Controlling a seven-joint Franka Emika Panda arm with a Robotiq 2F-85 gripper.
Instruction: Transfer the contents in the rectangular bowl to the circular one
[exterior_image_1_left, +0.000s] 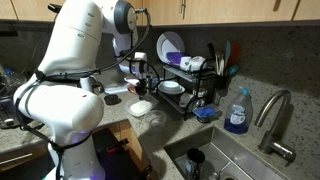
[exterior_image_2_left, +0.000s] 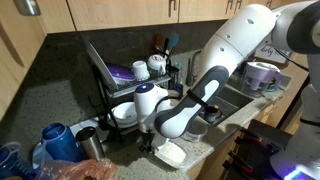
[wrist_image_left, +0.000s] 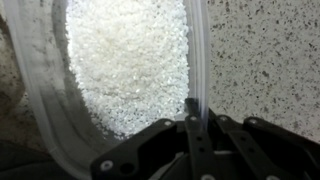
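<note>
Pinching the rim of the rectangular bowl (wrist_image_left: 45, 90), the claw (wrist_image_left: 193, 110) grips it; white grains (wrist_image_left: 130, 60) fill it, speckled table (wrist_image_left: 265, 60) alongside, dish rack (exterior_image_1_left: 190, 88) nearby.

Wooden cabinets (exterior_image_1_left: 220, 8) above, dark backsplash (exterior_image_2_left: 60, 70), speckled granite counter (wrist_image_left: 265, 60), steel sink (exterior_image_1_left: 250, 152), curved faucet (exterior_image_1_left: 274, 108), black dish rack (exterior_image_1_left: 192, 95).

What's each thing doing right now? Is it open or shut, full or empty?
Robotiq gripper: shut on the container's rim.
Translucent whitish rectangular plastic container: holding grains, pinched at one long edge.
Small white grains: piled inside the container, none seen spilled.
Small round clear bowl: on the counter, contents too small to tell.
Blue soap bottle: standing upright by the sink.
Black dish rack: loaded with dishes.
</note>
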